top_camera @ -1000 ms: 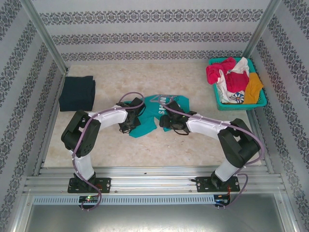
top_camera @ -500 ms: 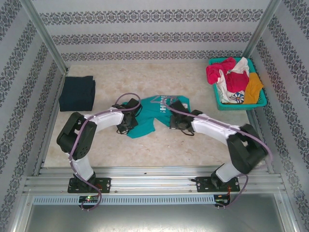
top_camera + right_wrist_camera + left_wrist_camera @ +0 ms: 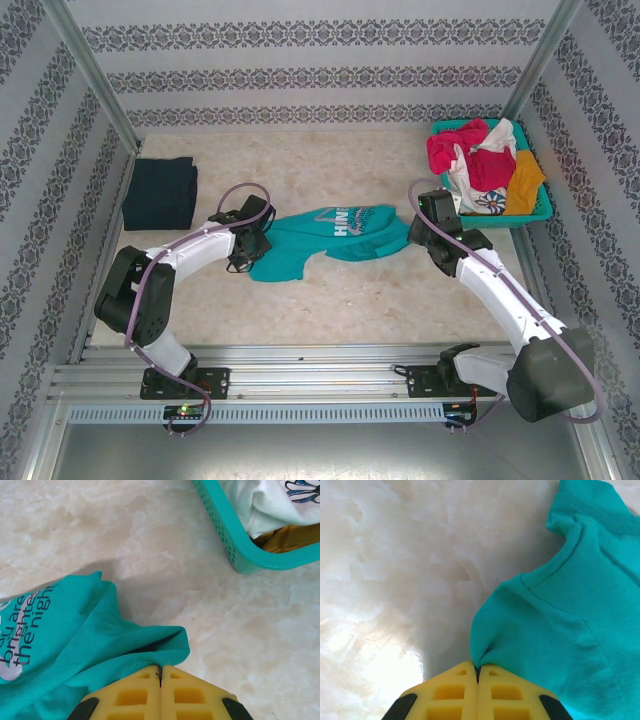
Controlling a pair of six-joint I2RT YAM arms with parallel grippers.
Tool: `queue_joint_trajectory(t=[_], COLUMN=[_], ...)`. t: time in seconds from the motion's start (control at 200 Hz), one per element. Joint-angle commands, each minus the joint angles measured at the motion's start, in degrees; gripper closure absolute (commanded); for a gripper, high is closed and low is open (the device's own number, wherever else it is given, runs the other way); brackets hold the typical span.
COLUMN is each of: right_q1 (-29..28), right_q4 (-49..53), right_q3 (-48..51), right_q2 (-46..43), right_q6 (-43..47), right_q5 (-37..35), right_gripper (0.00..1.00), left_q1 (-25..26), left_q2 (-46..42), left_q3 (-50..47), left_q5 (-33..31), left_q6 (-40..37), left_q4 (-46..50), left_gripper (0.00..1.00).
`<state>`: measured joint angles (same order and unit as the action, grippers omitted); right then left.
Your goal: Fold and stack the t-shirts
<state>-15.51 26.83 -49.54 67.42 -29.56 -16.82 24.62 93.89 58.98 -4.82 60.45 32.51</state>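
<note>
Marbled beige counter (image 3: pixel 350 165), enclosed by patterned walls, carries all items.

Teal t-shirt (image 3: pixel 335 240): lies at centre frame in the top view, stretched left to right, whitish print facing up. It is held at both ends.

Left gripper (image 3: pixel 477 672): jaws fully together, pinching the left edge of the teal t-shirt. In the left wrist view the cloth puckers where it enters the yellow fingers, and a shadow falls on the counter beside it.

Right gripper (image 3: pixel 160 672): jaws fully together, pinching the right edge of the same shirt. The printed lettering shows at the lower left of the right wrist view.

Navy t-shirt (image 3: pixel 160 193): folded flat at the left of the frame, close to the left wall and well apart from the teal one.

Basket (image 3: pixel 500 219): teal lattice plastic, at the upper right. It holds a loose heap of a magenta t-shirt (image 3: pixel 445 150), a white t-shirt (image 3: pixel 470 190) and an orange t-shirt (image 3: pixel 525 180). The right gripper is near its lower left corner, apart from it.
</note>
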Motion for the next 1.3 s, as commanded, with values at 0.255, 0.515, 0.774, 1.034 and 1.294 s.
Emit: queue_joint_trajectory(t=[0.255,0.515,0.774,1.034,1.294], right_q1=[-0.29,-13.89,-16.54,-10.39,-2.43], right_q4=[6.29,0.15,0.05,3.98,2.05], right_q3=[8.58,5.13,-0.89,0.22,-3.58], right_q2=[-9.28,5.24,23.94,13.72,-7.3], right_q6=[-3.03,-3.86,-7.02,-4.77,6.24], right_q5=[0.57,4.93,6.12,-2.4,-10.49], right_gripper=[0.29,0.28,0.4,1.0,1.0], left_q1=[-0.78,-0.8,-1.06,-2.05,-4.89], left_q2=[-0.68,-0.2,-0.5,-2.79,-9.66], left_q3=[-0.84,-0.09,-0.07,0.06,3.38], left_q5=[0.2,-0.12,-0.28,-1.58,-3.8], left_q6=[-1.87,-2.26,-2.42,-2.8,-4.93], left_q4=[1.37,1.3,1.28,2.43,6.4], left_gripper=[1.0,1.0,1.0,1.0,1.0])
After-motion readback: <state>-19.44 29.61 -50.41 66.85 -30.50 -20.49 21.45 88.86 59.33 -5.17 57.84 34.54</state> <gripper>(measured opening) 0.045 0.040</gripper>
